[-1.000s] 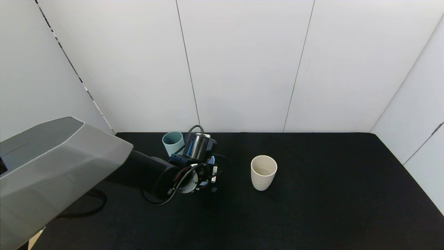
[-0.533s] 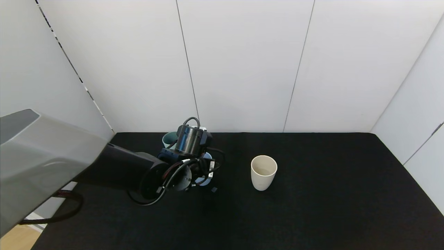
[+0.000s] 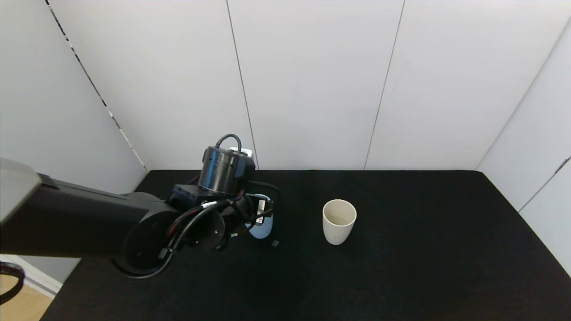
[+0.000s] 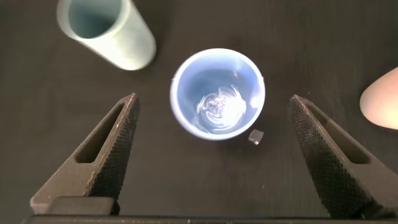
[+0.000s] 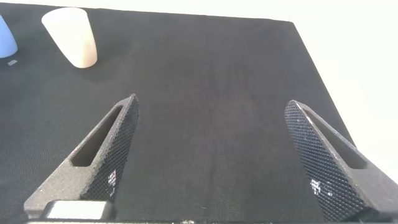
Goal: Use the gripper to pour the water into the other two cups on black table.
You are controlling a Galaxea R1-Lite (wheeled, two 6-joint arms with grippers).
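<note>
My left gripper (image 4: 212,98) is open and empty, pointing down over the light blue cup (image 4: 217,93), with a finger well clear on each side. That cup stands upright on the black table (image 3: 401,267) and holds glinting water (image 4: 217,107). It also shows in the head view (image 3: 262,228), partly behind my left wrist (image 3: 223,171). The sage green cup (image 4: 106,31) stands just beyond it and is hidden by the arm in the head view. The cream-beige cup (image 3: 339,221) stands upright to the right, and shows in the right wrist view (image 5: 71,36). My right gripper (image 5: 211,101) is open and empty over bare table.
A small grey square bit (image 3: 275,243) lies on the table beside the blue cup, also in the left wrist view (image 4: 254,137). White wall panels (image 3: 312,89) close the back and sides. The table's far right edge (image 5: 317,68) shows in the right wrist view.
My left arm has risen but is still over the blue cup, and now hides the green cup. The cream cup has not moved.
</note>
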